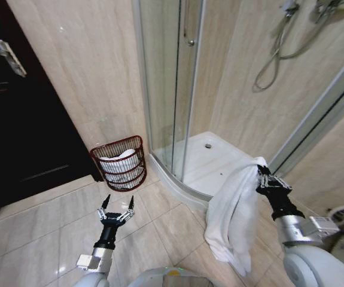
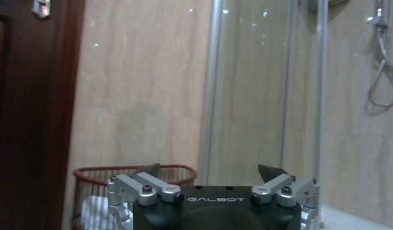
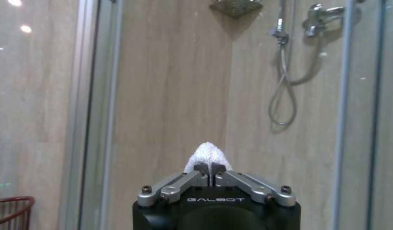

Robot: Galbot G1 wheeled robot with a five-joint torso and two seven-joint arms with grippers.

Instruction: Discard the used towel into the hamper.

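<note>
The right gripper [image 1: 261, 173] was clamped on a white towel [image 1: 234, 215], its fingers pressed together on a fold at the towel's upper edge. The rest of the towel hung down in long folds beside the right arm, over the tiled floor [image 1: 52, 221]. In the right wrist view the two fingers [image 3: 197, 168] met with a small tuft of the towel [image 3: 207, 154] poking up between them.

The hamper [image 1: 122, 162] stood on the floor against the beige wall, just beside the glass shower door [image 1: 169, 84] and near the dark wooden door [image 1: 16, 119]. Seen from the hamper, the held towel was well apart, across the curved front of the white shower tray [image 1: 210, 164]. White cloth [image 1: 119, 162] already lay inside the hamper.

The left gripper [image 1: 116, 204] hovered low over the floor in front of the hamper, apart from it, with its fingers spread wide and nothing between them. The left wrist view showed the same spread fingers [image 2: 151, 168], with the hamper's rim [image 2: 94, 171] beyond them and the wooden door to one side.

A shower hose [image 1: 273, 60] hung in a loop on the wall inside the shower, well beyond the hamper.
</note>
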